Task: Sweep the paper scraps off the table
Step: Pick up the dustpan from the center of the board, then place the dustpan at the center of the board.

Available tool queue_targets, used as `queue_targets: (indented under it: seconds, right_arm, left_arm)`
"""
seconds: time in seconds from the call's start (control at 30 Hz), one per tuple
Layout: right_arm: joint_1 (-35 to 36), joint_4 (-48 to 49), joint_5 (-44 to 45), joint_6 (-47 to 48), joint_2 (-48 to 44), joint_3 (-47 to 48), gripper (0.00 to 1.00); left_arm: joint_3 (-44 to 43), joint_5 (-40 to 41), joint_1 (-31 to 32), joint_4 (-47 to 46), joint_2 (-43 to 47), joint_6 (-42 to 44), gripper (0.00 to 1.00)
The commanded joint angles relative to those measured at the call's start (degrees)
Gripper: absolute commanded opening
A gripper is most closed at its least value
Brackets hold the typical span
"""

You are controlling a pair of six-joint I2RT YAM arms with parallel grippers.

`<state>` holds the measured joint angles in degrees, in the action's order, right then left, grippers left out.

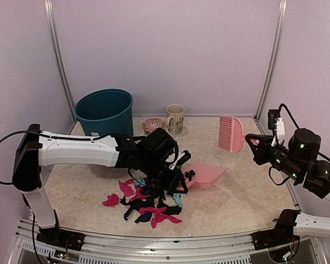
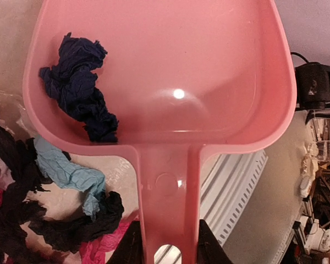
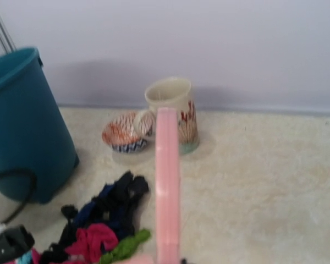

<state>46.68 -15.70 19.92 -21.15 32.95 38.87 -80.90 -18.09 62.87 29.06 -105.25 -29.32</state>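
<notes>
One navy scrap (image 2: 80, 91) lay in the dustpan (image 2: 170, 60) that my left end effector (image 2: 165, 248) clamped. The remaining paper scraps (image 1: 148, 202) littered the bench (image 1: 253, 190) near its front edge, and my right end effector (image 1: 252, 142) clamped the brush (image 1: 231, 133).

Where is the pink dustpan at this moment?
In the top view the pink dustpan is near the middle of the table, just right of the paper scraps, its handle held by the left pincer.

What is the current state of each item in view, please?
dustpan: gripped at its handle by left end effector, one navy scrap inside.
brush: clamped in right end effector.
paper scraps: mostly piled on the table.
bucket: upright.
mug: upright.
bowl: upright.
</notes>
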Motion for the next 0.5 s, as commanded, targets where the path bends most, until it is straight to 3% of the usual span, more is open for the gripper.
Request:
queue_targets:
  seconds: [0.0, 0.17, 0.33, 0.47]
  right_arm:
    - [-0.62, 3.52, 2.3, 1.38, -1.33, 2.78, 0.0]
    - [-0.62, 3.94, 3.93, 1.62, -1.82, 3.21, 0.0]
    - [-0.63, 3.99, 6.46, 0.91, -2.95, 3.24, 0.0]
    - [-0.62, 4.48, 8.91, 0.14, -5.34, 2.76, 0.0]
  left_arm:
    - [5.97, -15.96, -2.02, -15.0, 4.49, -5.53, 0.0]
    - [12.08, -26.24, -2.86, -30.74, 7.16, -13.15, 0.0]
    - [19.69, -32.18, -4.91, -49.57, 9.51, -27.0, 0.0]
    - [27.83, -34.55, -6.4, -73.4, 10.03, -43.54, 0.0]
